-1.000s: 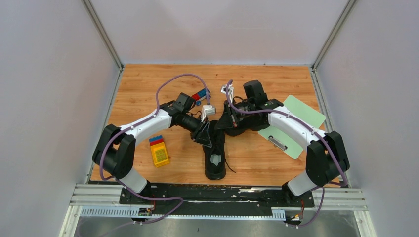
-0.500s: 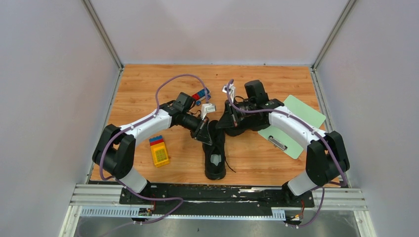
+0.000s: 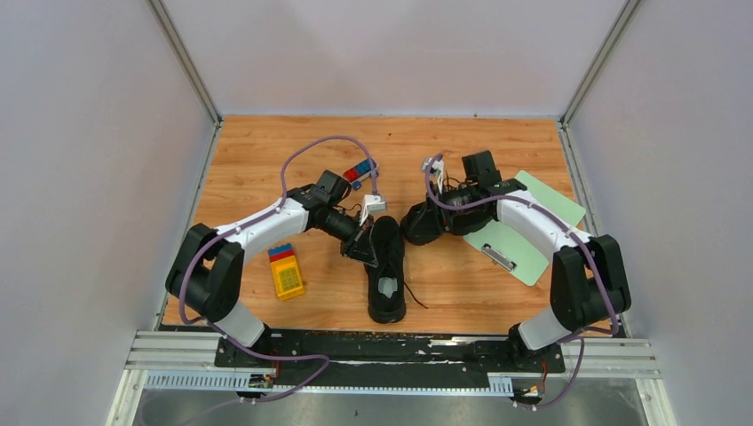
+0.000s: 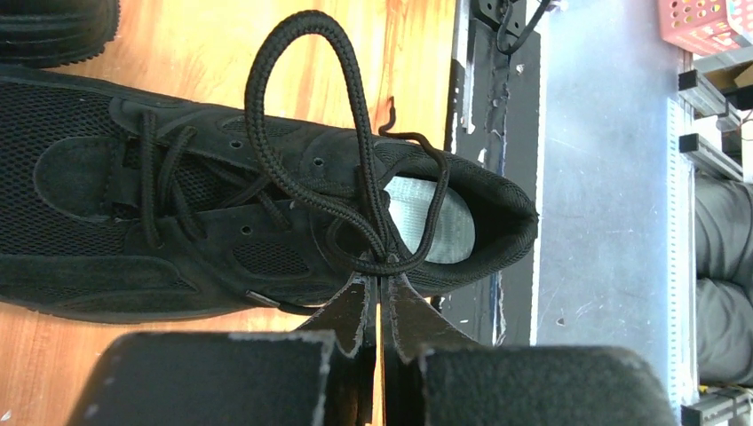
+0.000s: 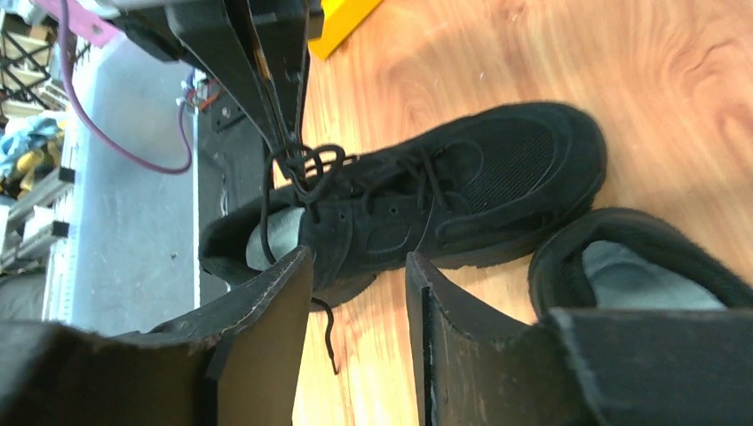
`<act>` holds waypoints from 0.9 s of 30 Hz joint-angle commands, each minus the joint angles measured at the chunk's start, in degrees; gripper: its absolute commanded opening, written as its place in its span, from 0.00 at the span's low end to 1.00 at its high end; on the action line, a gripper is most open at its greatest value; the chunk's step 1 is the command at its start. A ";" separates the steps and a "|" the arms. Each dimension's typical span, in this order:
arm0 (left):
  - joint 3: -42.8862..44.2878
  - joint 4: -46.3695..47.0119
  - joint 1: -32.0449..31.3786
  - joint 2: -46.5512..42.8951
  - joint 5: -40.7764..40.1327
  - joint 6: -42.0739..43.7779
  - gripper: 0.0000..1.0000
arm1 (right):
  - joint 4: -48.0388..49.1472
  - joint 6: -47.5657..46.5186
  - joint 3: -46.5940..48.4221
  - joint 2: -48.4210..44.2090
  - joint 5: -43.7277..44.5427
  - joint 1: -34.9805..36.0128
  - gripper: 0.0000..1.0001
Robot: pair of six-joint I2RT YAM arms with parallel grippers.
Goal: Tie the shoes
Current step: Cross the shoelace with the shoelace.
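One black shoe (image 3: 387, 266) lies mid-table, its heel toward the near edge. In the left wrist view its lace (image 4: 302, 106) stands up in a loop over the tongue. My left gripper (image 4: 382, 273) is shut on the lace where the strands cross beside the grey insole (image 4: 426, 222). The other shoe (image 3: 417, 226) lies just to the right, partly under my right arm. My right gripper (image 5: 355, 266) hangs open above the wood between the two shoes, with nothing in it. A loose lace end (image 5: 327, 342) trails on the table under it.
A yellow toy block (image 3: 287, 273) lies left of the shoes. A small red and blue toy (image 3: 359, 170) sits farther back. A green clipboard (image 3: 533, 222) lies at the right under my right arm. Grey walls enclose three sides.
My left gripper has shut on the lace. My right gripper has opened and drawn back to the right, away from the middle shoe.
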 commanded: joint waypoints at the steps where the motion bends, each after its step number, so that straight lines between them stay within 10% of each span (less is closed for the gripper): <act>1: -1.40 4.06 -0.31 -2.66 3.37 2.79 0.00 | -1.01 -8.67 -2.74 1.12 1.26 2.98 0.43; 27: -0.66 0.95 -0.31 -4.23 4.61 10.24 0.00 | 18.18 4.17 -1.26 11.14 -10.17 12.21 0.45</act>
